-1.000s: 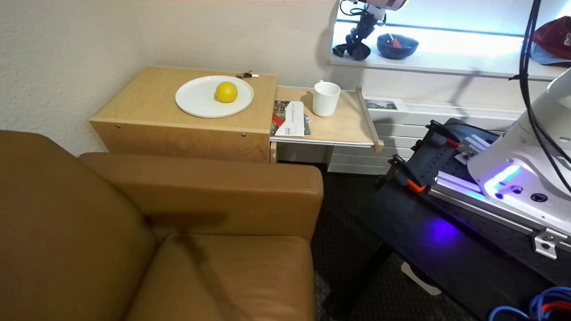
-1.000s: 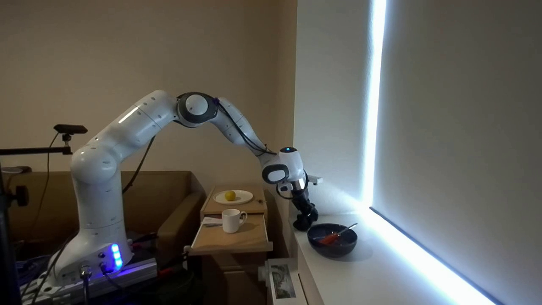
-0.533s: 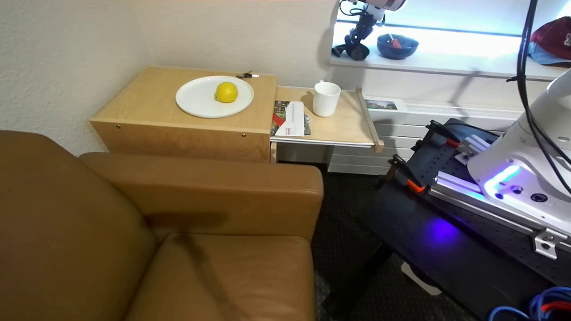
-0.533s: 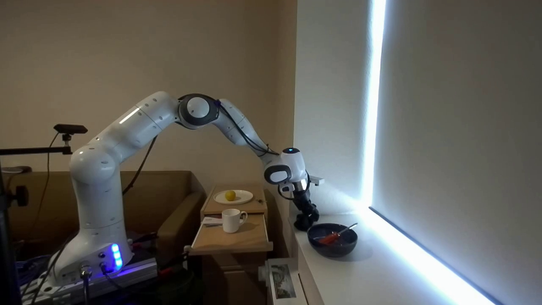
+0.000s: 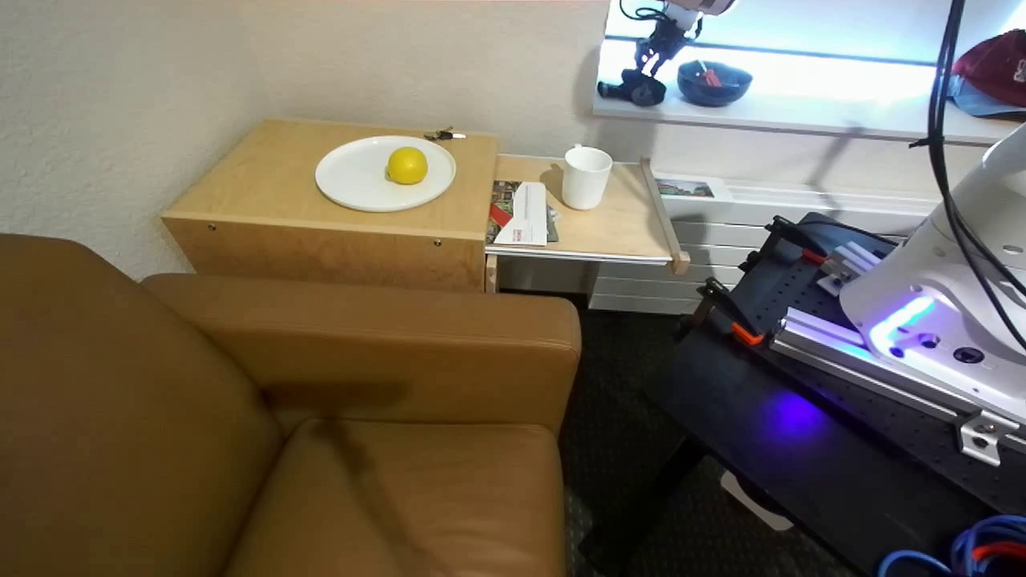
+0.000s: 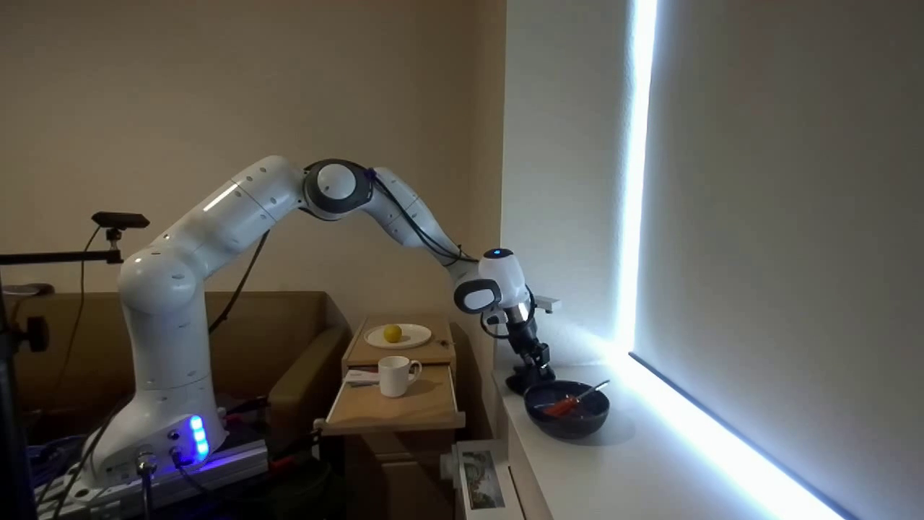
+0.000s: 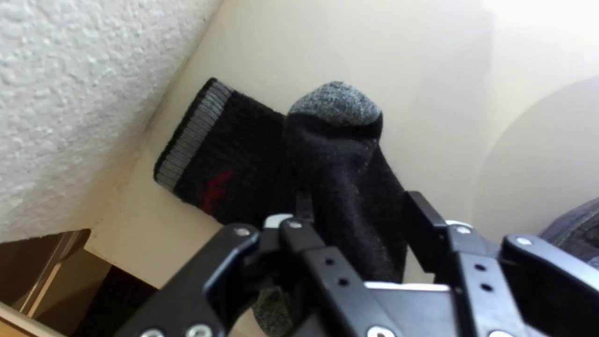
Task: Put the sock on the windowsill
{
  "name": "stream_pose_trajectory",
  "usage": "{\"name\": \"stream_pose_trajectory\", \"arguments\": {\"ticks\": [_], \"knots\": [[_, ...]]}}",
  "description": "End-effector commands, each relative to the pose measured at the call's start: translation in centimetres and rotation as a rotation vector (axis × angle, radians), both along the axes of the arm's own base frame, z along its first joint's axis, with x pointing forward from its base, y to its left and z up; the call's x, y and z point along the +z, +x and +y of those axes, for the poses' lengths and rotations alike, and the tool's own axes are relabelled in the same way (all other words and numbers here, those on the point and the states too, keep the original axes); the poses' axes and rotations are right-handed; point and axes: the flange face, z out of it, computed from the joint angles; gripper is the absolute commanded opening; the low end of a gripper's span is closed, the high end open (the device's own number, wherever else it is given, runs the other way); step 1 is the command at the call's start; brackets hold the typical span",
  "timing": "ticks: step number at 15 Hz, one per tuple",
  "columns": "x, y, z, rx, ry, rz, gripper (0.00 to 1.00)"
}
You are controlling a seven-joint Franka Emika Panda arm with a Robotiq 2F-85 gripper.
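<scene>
The black sock with grey toe and cuff and a red mark lies bunched on the white windowsill (image 5: 789, 112), at its end by the wall. The sock shows in both exterior views (image 5: 646, 90) (image 6: 525, 380) and large in the wrist view (image 7: 252, 154). My gripper (image 7: 359, 206) is open just over the sock, its fingers apart with black fabric below and between them. The gripper also shows in both exterior views (image 5: 651, 64) (image 6: 535, 360), pointing down at the sill. Part of the sock is hidden behind the fingers.
A dark bowl (image 6: 567, 419) with a red-handled tool (image 6: 563, 406) stands right beside the sock. A textured wall (image 7: 79, 84) borders the sill closely. A cap (image 5: 994, 72) lies farther along. A white mug (image 5: 586, 178) stands on the pull-out shelf below.
My gripper has opened, and a gap now shows between its fingers. It has shifted slightly toward the bowl. The sock has settled flatter on the sill.
</scene>
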Motion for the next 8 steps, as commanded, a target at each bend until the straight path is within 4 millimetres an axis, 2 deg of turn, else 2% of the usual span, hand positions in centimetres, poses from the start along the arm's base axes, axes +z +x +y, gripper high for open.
{"name": "stream_pose_trajectory", "arguments": {"ticks": [1,3,4,8], "knots": [[1.7,-0.6,-0.5,-0.005,0.010,-0.023,0.84],[3.6,-1.6,-0.5,0.056,0.043,-0.016,0.98],[4.5,-2.0,-0.4,0.090,0.059,-0.016,1.00],[8.7,-5.9,0.4,0.288,0.099,-0.035,1.00]]}}
